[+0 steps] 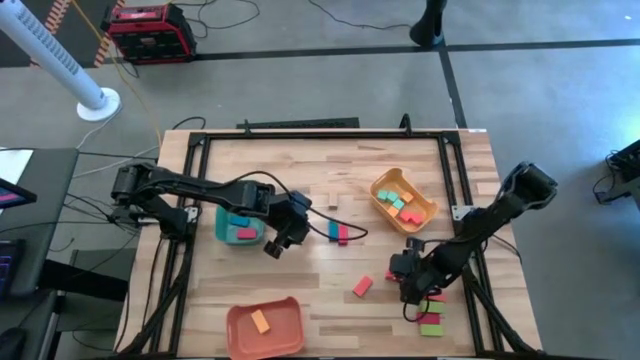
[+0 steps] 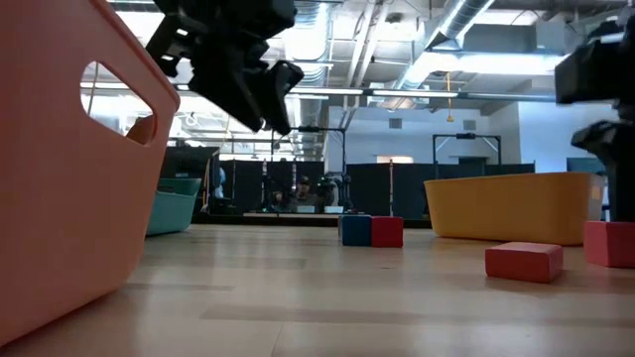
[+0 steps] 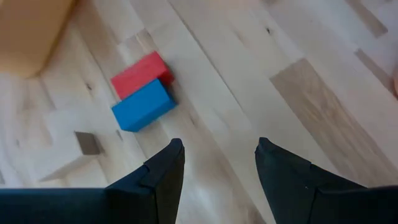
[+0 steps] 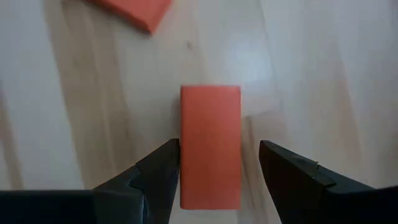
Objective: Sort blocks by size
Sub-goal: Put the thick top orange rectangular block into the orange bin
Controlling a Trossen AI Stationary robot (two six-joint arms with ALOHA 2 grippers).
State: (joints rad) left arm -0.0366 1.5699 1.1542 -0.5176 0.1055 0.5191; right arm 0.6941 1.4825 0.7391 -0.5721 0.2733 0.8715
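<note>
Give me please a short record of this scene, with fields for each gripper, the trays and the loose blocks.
left gripper: open, empty, above bare table near the blue and red block pair
right gripper: open, jaws on either side of a red block, not closed on it
trays: yellow tray with several blocks; teal tray with a pink one; red tray with one orange block
loose blocks: red block mid-table, blue and red pair, pale wooden block, red block under the right gripper, green and pink blocks near the right arm

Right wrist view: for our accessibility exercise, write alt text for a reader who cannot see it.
The right gripper hangs open over an orange-red block lying on the pale wooden table, one dark finger either side. Part of another orange-red block shows beyond it.
</note>
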